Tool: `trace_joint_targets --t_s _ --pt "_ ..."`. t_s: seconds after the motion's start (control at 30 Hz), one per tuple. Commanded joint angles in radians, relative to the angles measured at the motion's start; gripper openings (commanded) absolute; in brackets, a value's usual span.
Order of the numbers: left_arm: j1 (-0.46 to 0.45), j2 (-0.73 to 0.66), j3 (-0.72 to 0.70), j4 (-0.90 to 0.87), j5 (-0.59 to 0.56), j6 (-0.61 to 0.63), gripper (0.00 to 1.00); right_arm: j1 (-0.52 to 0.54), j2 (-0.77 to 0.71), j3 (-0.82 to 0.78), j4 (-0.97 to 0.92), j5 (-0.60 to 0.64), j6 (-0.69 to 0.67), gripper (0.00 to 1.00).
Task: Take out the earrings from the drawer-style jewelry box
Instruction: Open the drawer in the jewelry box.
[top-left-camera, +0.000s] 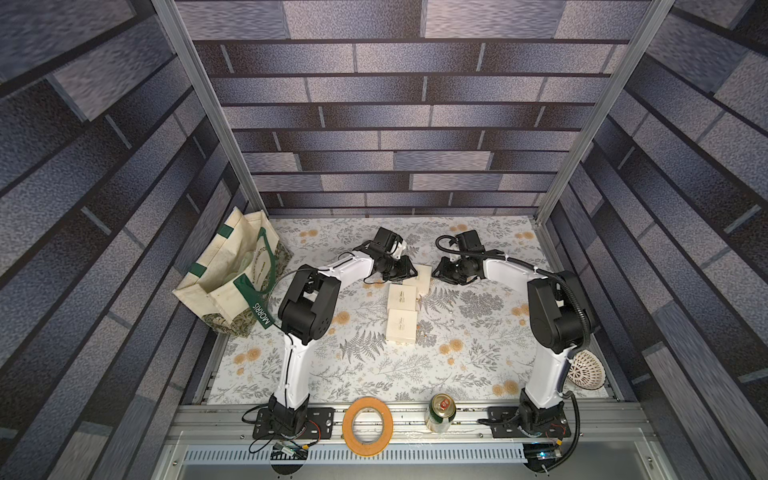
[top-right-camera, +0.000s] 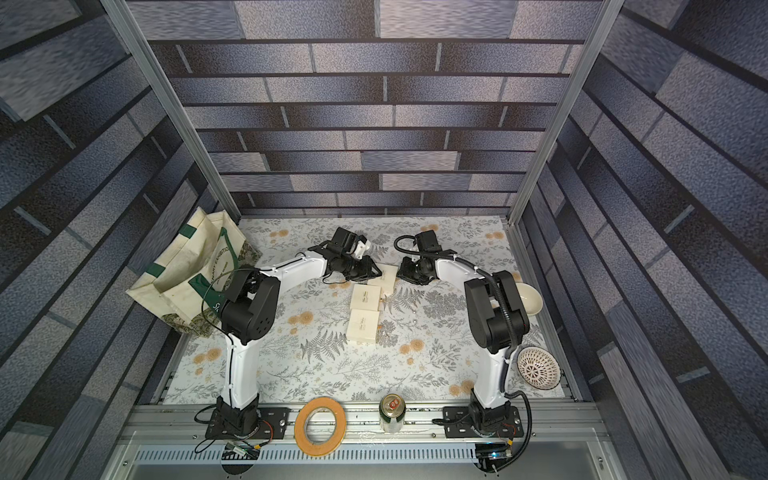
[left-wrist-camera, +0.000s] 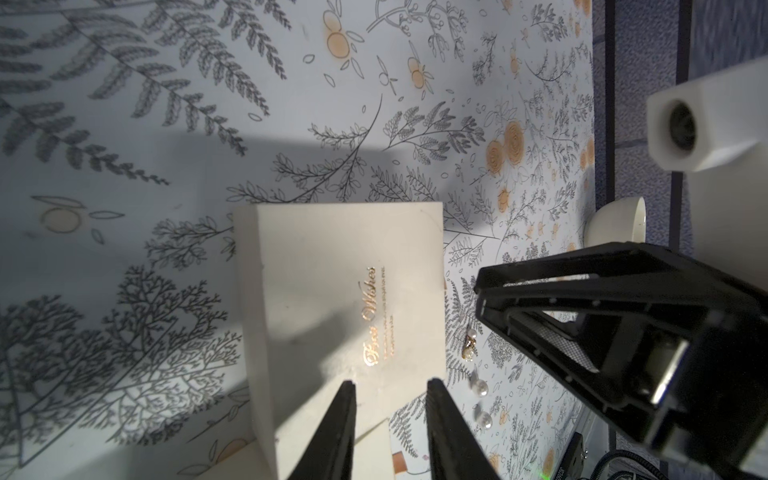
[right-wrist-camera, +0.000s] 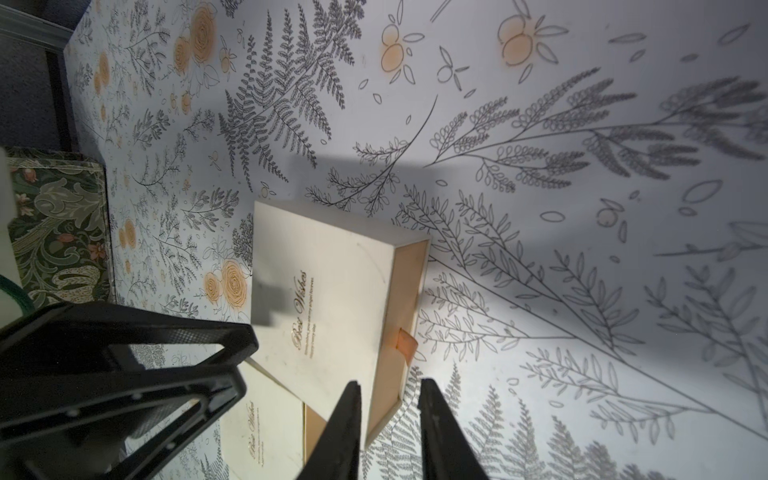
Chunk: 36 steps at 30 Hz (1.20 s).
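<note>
Where the two arms meet near the upper middle of both top views, three cream boxes (top-left-camera: 402, 297) lie in a row on the flower-printed surface (top-left-camera: 374, 374). The jewelry box (top-left-camera: 423, 279), highest of them in the frame, lies under the arms' tips.

Seen from the left wrist, the left end effector (left-wrist-camera: 390, 382) hangs over the lower edge of that box's lid. Its two black fingers (left-wrist-camera: 340, 432) are apart with a narrow gap and grip nothing; whether they touch the lid cannot be told.

Seen from the right wrist, the right end effector (right-wrist-camera: 389, 383) stands at the box's lower right corner. Its fingers (right-wrist-camera: 340, 436) are likewise apart, and the tan drawer end (right-wrist-camera: 405, 299) with its orange ribbon tab (right-wrist-camera: 405, 345) shows just above the gap. Contact with the box cannot be told.

The earrings (left-wrist-camera: 480, 388) are a few small pearl-like pieces, one with a gold part. In the left wrist view they lie loose on the surface, outside the box and just beside its right edge, at the lower centre-right of the frame.

A tote bag (top-left-camera: 224, 274) stands at the left of the surface. A tape roll (top-left-camera: 368, 426) and a can (top-left-camera: 440, 413) sit on the rail at the bottom, and a patterned bowl (top-left-camera: 586, 370) lies at the lower right.
</note>
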Motion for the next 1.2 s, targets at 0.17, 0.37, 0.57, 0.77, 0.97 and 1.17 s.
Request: trace_joint_targets --t_s 0.17,0.37,0.57,0.77,0.97,1.17 --pt "-0.003 0.019 0.017 -0.019 -0.007 -0.006 0.31 0.005 -0.015 -0.019 0.012 -0.014 0.015 0.24" --pt "-0.002 0.025 0.018 -0.037 -0.017 -0.007 0.32 0.005 -0.006 -0.027 0.019 -0.013 0.016 0.23" --pt "-0.003 0.033 0.017 -0.039 -0.018 -0.007 0.32 0.005 -0.002 -0.032 0.028 -0.018 0.022 0.22" --pt "-0.003 0.037 0.014 -0.045 -0.021 -0.007 0.31 0.004 0.008 -0.034 0.037 -0.025 0.027 0.21" --pt "-0.002 0.037 0.014 -0.045 -0.023 -0.005 0.31 0.006 0.020 -0.034 0.043 -0.032 0.031 0.21" --pt "-0.002 0.038 0.016 -0.046 -0.023 -0.005 0.31 0.009 0.032 -0.032 0.044 -0.036 0.035 0.21"
